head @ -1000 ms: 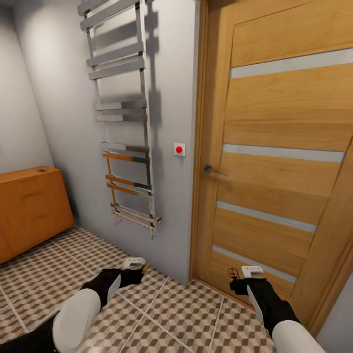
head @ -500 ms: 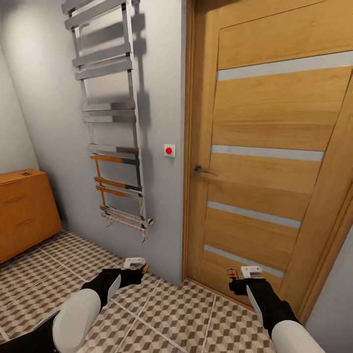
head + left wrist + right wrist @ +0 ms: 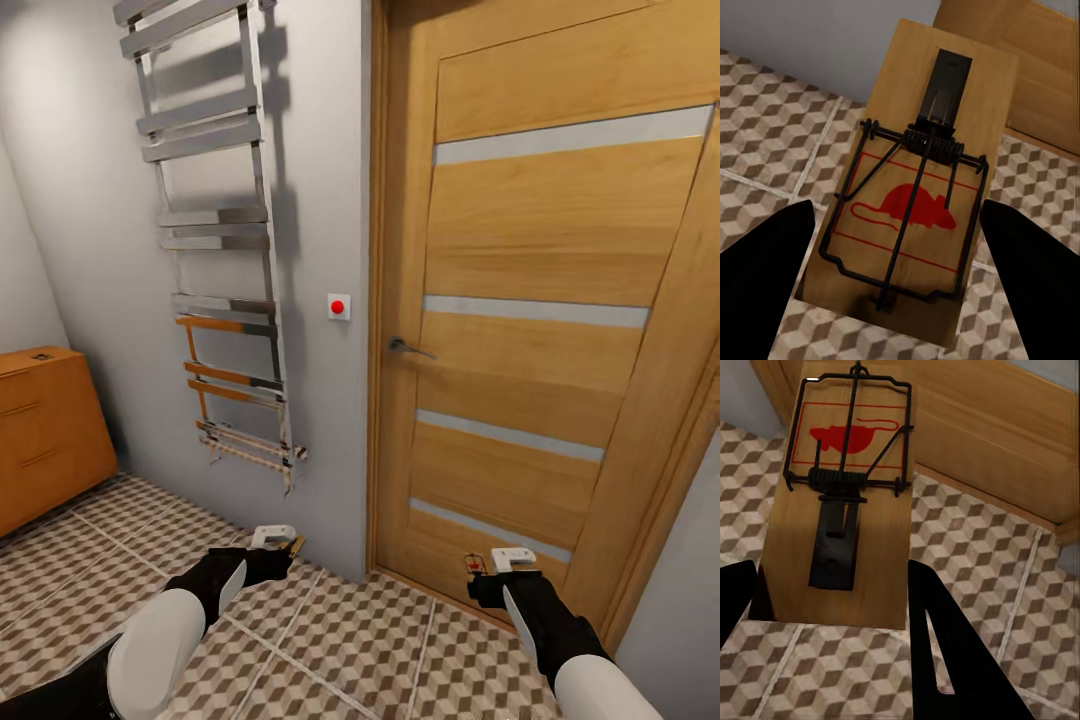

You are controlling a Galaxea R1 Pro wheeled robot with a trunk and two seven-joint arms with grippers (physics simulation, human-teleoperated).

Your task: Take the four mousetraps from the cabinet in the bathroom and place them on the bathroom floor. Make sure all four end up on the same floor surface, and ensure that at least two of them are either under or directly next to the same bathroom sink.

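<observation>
carrying two traps, sink not yet found

each arm holds a trap above the bathroom floor: the left gripper is clamped on one mousetrap, the right gripper on another mousetrap. ahead stand a wooden door and a towel rail; the cabinet sits at far left. this looks like the carry step — next, i judge, turn until the sink shows, then set both down beside it.
</observation>
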